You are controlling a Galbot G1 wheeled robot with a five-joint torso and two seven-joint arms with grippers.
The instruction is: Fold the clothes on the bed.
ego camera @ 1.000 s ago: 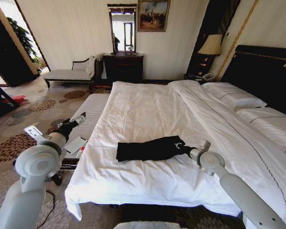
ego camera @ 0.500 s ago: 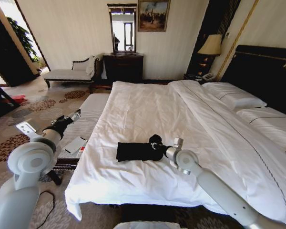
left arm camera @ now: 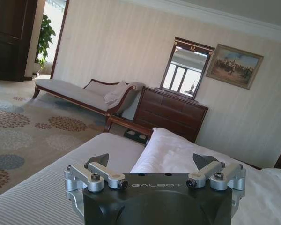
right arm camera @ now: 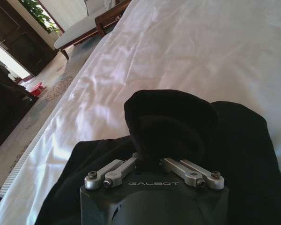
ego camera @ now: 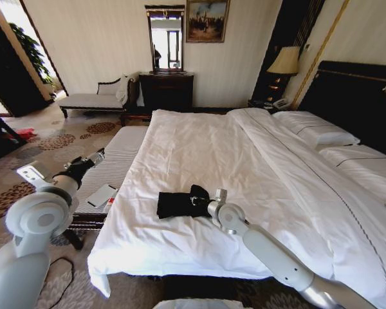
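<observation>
The clothes, a black T-shirt [ego camera: 175,205], lie in a short bundle on the white duvet of the bed [ego camera: 199,145], near its foot edge. My right gripper [ego camera: 197,200] sits at the bundle's right end, shut on a raised fold of the black fabric. In the right wrist view that fold [right arm camera: 171,119] bulges up over the right gripper [right arm camera: 152,161] and hides the fingertips, with the rest of the shirt [right arm camera: 246,140] spread beneath. My left gripper [ego camera: 95,157] hangs off the bed over the striped bench, and the left wrist view shows this gripper [left arm camera: 152,161] open and holding nothing.
A pale striped bench [ego camera: 121,158] runs along the bed's left side with a white flat item [ego camera: 101,195] on it. Pillows [ego camera: 315,132] and the dark headboard [ego camera: 360,96] are at the right. A chaise [ego camera: 90,100], dresser [ego camera: 167,90] and lamp [ego camera: 284,61] line the far wall.
My right gripper has carried the shirt's right end leftward over the rest, so the shirt is now a much shorter bundle. The left arm has drifted slightly left and higher.
</observation>
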